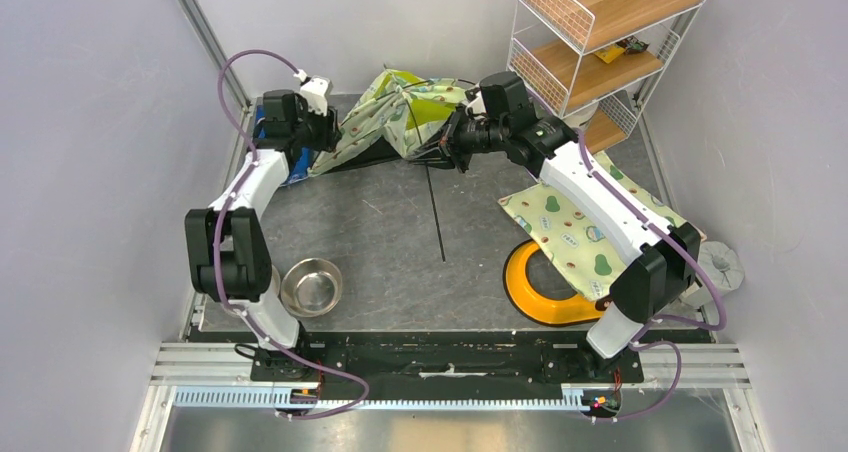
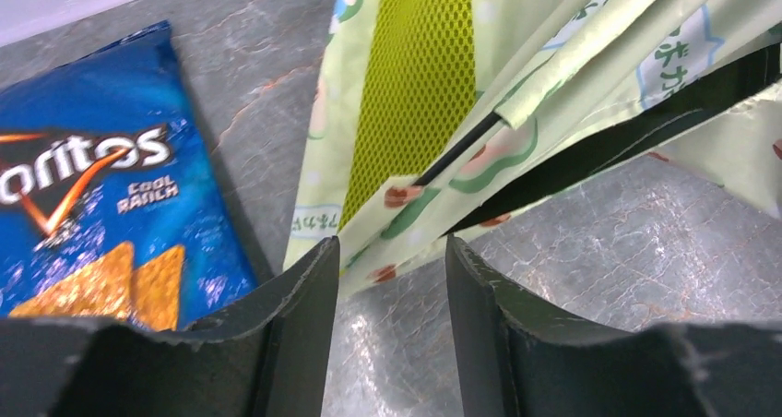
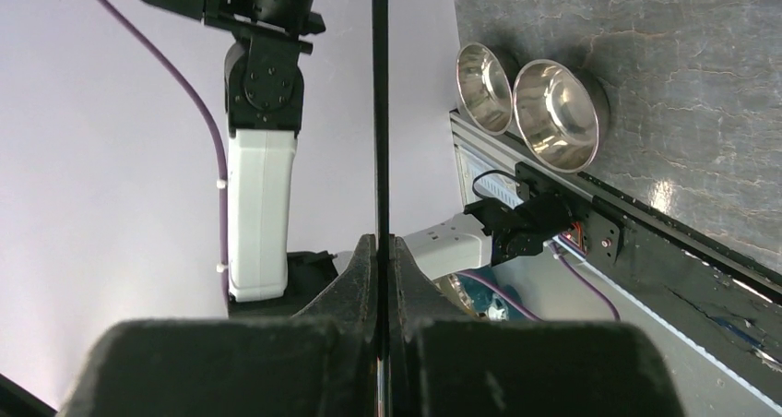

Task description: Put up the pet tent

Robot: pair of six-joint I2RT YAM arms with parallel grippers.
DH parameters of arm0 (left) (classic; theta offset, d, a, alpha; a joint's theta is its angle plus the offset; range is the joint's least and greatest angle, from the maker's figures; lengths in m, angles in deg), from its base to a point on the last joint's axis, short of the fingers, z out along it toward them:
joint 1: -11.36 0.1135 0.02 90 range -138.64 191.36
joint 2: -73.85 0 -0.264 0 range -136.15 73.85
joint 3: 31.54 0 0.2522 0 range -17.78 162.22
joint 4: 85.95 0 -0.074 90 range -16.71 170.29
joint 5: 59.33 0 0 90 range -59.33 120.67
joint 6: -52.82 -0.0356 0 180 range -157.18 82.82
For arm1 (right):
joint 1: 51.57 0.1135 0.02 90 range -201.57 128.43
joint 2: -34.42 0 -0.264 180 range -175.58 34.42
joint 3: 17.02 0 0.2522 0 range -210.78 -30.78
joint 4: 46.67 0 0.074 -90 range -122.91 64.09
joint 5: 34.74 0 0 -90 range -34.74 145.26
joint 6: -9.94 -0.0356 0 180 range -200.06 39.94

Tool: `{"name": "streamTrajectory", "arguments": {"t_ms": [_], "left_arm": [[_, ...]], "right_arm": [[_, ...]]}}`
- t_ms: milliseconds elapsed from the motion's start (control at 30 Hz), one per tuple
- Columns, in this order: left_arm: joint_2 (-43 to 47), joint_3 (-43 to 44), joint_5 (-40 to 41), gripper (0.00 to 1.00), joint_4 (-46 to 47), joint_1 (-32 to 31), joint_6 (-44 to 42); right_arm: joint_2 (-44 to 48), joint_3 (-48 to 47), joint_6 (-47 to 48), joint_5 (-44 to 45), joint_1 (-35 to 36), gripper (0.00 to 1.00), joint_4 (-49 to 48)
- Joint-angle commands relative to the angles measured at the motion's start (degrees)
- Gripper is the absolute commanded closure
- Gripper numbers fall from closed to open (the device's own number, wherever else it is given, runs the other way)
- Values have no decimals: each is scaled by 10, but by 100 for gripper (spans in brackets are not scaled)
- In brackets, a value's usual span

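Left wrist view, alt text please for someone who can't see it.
Two dark fingers stand apart, a corner of the pale-green pet tent reaching between them. A thin black pole pokes from its sleeve; a blue Doritos bag lies to the left.

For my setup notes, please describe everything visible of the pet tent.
The pet tent lies collapsed at the table's far side: crumpled pale-green fabric with avocado print, a lime-green mesh panel, thin black poles. The right gripper is shut on one pole; a fabric corner reaches between the fingers of the open left gripper.
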Motion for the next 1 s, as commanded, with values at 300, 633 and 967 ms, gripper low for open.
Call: {"name": "streamTrajectory", "arguments": {"t_ms": [300, 633, 967], "left_arm": [[-103, 99, -1, 88, 3, -1, -67], [-80, 87, 15, 98, -38, 30, -191], [-50, 63, -4, 98, -10, 105, -203]], "right_arm": [[6, -9, 8, 1, -2, 100, 2], [-26, -39, -45, 9, 22, 100, -20], [-86, -95, -90, 11, 71, 100, -39]]}}
